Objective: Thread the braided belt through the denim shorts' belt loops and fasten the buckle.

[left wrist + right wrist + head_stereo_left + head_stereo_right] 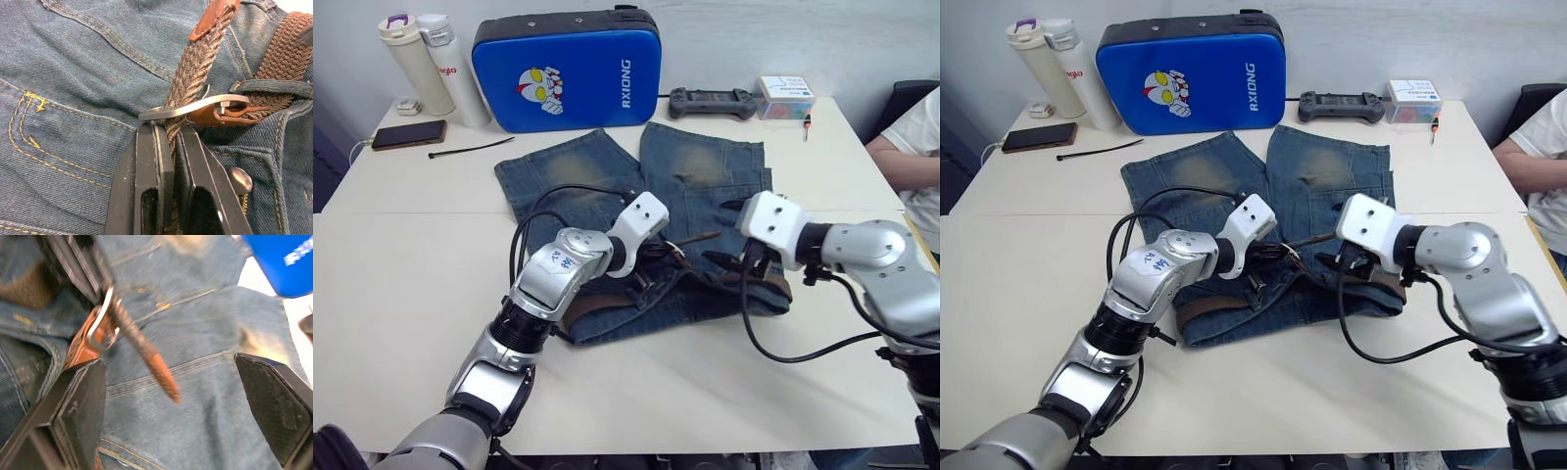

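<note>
The left gripper (168,147) pinches the braided belt (195,63) just below the buckle (195,105), on the denim shorts (607,176) lying mid-table. The right gripper (171,406) hovers wide open, seemingly empty, near the tan tip.

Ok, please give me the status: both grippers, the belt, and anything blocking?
Left gripper shut on the braided belt, just behind the buckle. Right gripper open, over the denim shorts. Belt tip through the buckle. Nothing in the way.

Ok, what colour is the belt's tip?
Tan-orange leather, on the braided belt; clearest in the right wrist view.
</note>
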Available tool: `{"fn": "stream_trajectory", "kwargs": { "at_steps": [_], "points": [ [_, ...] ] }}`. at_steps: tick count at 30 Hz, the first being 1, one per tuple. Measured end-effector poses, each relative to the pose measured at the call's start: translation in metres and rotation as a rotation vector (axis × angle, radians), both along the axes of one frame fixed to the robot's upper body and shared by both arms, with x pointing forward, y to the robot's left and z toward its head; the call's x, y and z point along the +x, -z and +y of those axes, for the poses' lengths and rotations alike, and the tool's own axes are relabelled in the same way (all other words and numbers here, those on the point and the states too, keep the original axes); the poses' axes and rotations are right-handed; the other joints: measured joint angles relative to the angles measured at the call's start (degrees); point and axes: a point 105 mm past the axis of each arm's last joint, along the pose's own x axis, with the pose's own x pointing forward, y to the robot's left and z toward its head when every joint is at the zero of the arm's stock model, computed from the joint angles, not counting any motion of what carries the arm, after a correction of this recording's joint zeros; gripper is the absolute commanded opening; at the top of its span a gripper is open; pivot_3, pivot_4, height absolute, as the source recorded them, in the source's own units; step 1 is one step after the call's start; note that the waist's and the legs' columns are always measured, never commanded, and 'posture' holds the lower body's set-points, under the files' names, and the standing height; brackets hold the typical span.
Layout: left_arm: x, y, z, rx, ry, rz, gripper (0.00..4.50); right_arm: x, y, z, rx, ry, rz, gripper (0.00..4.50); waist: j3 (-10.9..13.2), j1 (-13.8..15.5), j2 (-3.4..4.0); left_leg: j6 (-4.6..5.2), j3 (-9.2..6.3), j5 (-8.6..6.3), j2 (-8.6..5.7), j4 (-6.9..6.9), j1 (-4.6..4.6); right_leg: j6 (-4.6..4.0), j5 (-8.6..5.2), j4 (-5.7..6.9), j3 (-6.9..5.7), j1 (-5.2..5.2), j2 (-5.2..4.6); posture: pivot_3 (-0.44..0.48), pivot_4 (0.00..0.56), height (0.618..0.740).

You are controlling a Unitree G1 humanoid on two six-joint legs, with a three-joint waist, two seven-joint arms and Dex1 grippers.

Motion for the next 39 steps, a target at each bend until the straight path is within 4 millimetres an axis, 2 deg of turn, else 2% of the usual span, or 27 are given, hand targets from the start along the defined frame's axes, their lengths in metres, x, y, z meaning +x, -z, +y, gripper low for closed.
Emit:
{"fn": "stream_trajectory", "kwargs": {
  "at_steps": [2, 4, 5, 8, 9, 12, 14, 16, 17, 18, 22, 24, 28, 33, 37, 39],
  "points": [
    [0.000, -0.001, 0.000, -0.001, 0.002, -0.002, 0.00, 0.003, 0.006, -0.001, -0.025, -0.003, -0.001, 3.30, 0.00, 0.03, 0.00, 0.00, 0.00, 0.00, 0.00, 0.01, -0.01, 0.00, 0.00, 0.01, 0.00, 0.00, 0.00, 0.000, 0.150, 0.740],
    [-0.001, -0.002, 0.000, -0.006, 0.006, -0.006, 0.00, 0.006, 0.004, 0.000, -0.031, -0.009, -0.025, 2.17, 0.00, 0.02, 0.00, 0.00, 0.00, 0.00, 0.00, 0.01, -0.01, 0.00, 0.00, 0.00, -0.01, 0.00, 0.00, 0.000, 0.150, 0.740],
    [-0.001, -0.003, -0.001, -0.009, 0.009, -0.008, 0.00, 0.007, 0.002, 0.001, -0.034, -0.013, -0.038, 1.89, 0.00, 0.01, 0.00, 0.00, 0.00, 0.00, 0.00, 0.01, 0.00, 0.00, 0.00, 0.00, -0.01, -0.01, 0.00, 0.000, 0.150, 0.740],
    [-0.004, -0.008, 0.000, -0.025, 0.024, -0.016, 0.00, 0.010, 0.001, 0.000, -0.063, -0.023, -0.070, 0.33, 0.00, -0.03, 0.00, -0.01, -0.01, 0.01, 0.01, 0.01, 0.00, 0.00, 0.00, 0.00, -0.01, -0.01, 0.01, 0.000, 0.150, 0.740],
    [-0.004, -0.008, 0.001, -0.026, 0.023, -0.015, 0.00, 0.010, 0.002, 0.001, -0.068, -0.028, -0.068, 0.03, 0.00, -0.06, 0.00, -0.01, 0.00, 0.01, 0.01, 0.01, 0.00, 0.00, 0.00, 0.00, -0.01, -0.01, 0.01, 0.000, 0.150, 0.740],
    [-0.005, -0.005, 0.006, -0.029, 0.026, 0.010, 0.00, 0.010, 0.006, 0.004, -0.078, -0.057, -0.071, 0.03, 0.00, -0.16, 0.00, -0.03, 0.01, 0.02, 0.01, 0.01, 0.02, 0.00, 0.00, 0.01, 0.00, -0.02, 0.01, 0.000, 0.150, 0.740],
    [-0.007, -0.006, 0.009, -0.042, 0.032, 0.032, 0.87, 0.009, 0.005, 0.005, -0.090, -0.074, -0.085, 0.00, 0.00, -0.12, 0.00, -0.02, 0.00, 0.01, 0.01, 0.02, 0.01, 0.00, 0.00, 0.02, 0.00, -0.02, 0.01, 0.000, 0.150, 0.740],
    [-0.007, -0.012, 0.014, -0.109, 0.024, 0.081, 1.22, 0.008, 0.003, 0.005, -0.114, -0.099, -0.108, 0.00, 0.00, -0.12, 0.00, -0.02, 0.00, 0.01, 0.01, 0.04, 0.00, 0.00, 0.00, 0.04, -0.02, -0.02, 0.01, 0.000, 0.150, 0.740],
    [-0.008, -0.017, 0.018, -0.146, 0.024, 0.096, 1.75, 0.008, 0.002, 0.002, -0.138, -0.103, -0.121, 0.00, 0.00, -0.11, 0.00, -0.02, 0.00, 0.01, 0.01, 0.03, 0.00, 0.00, 0.00, 0.02, -0.02, -0.02, 0.01, 0.000, 0.150, 0.740],
    [-0.009, -0.021, 0.024, -0.154, 0.031, 0.100, 2.07, 0.008, 0.001, -0.002, -0.156, -0.103, -0.133, 0.00, 0.00, -0.18, 0.00, -0.02, 0.00, 0.01, 0.01, 0.03, 0.01, 0.00, 0.00, 0.03, -0.01, -0.02, 0.01, 0.000, 0.150, 0.740],
    [-0.011, -0.026, 0.041, -0.164, 0.037, 0.131, 3.80, 0.009, -0.010, -0.013, -0.201, -0.109, -0.197, 0.00, 0.00, -0.23, 0.00, -0.03, 0.00, 0.02, 0.02, 0.02, 0.03, 0.00, 0.00, 0.02, -0.01, -0.02, 0.02, 0.000, 0.150, 0.740],
    [-0.015, -0.028, 0.047, -0.161, 0.056, 0.141, 4.44, 0.008, -0.014, -0.018, -0.220, -0.117, -0.218, 0.00, 0.00, -0.20, 0.00, -0.03, 0.01, 0.02, 0.02, 0.02, 0.02, 0.00, 0.00, 0.02, -0.01, -0.02, 0.01, 0.000, 0.150, 0.740],
    [-0.018, -0.028, 0.059, -0.149, 0.059, 0.152, 4.44, 0.008, -0.026, -0.037, -0.280, -0.103, -0.256, 0.00, 0.00, -0.18, 0.00, -0.03, 0.01, 0.01, 0.01, 0.03, 0.02, 0.00, 0.00, -0.03, -0.01, 0.00, 0.00, 0.000, 0.150, 0.740],
    [-0.018, -0.027, 0.057, -0.158, 0.064, 0.157, 4.44, 0.008, -0.032, -0.053, -0.341, -0.106, -0.275, 0.00, 0.00, -0.07, 0.00, 0.00, 0.01, 0.00, 0.01, 0.05, 0.01, 0.00, 0.00, -0.01, -0.01, 0.02, 0.00, 0.000, 0.150, 0.740],
    [-0.016, -0.033, 0.044, -0.188, 0.085, 0.141, 4.44, 0.009, -0.047, -0.048, -0.360, -0.135, -0.325, 0.00, 0.00, -0.15, 0.00, -0.02, 0.01, 0.01, 0.02, 0.06, 0.03, 0.00, 0.00, -0.02, -0.02, 0.02, 0.02, 0.000, 0.150, 0.740],
    [-0.013, -0.039, 0.032, -0.216, 0.092, 0.129, 4.44, 0.009, -0.052, -0.038, -0.355, -0.166, -0.336, 0.00, 0.00, -0.24, 0.00, -0.02, 0.01, 0.01, 0.03, 0.08, 0.02, 0.00, 0.00, 0.00, -0.01, 0.02, 0.02, 0.000, 0.150, 0.740]
  ]
}}
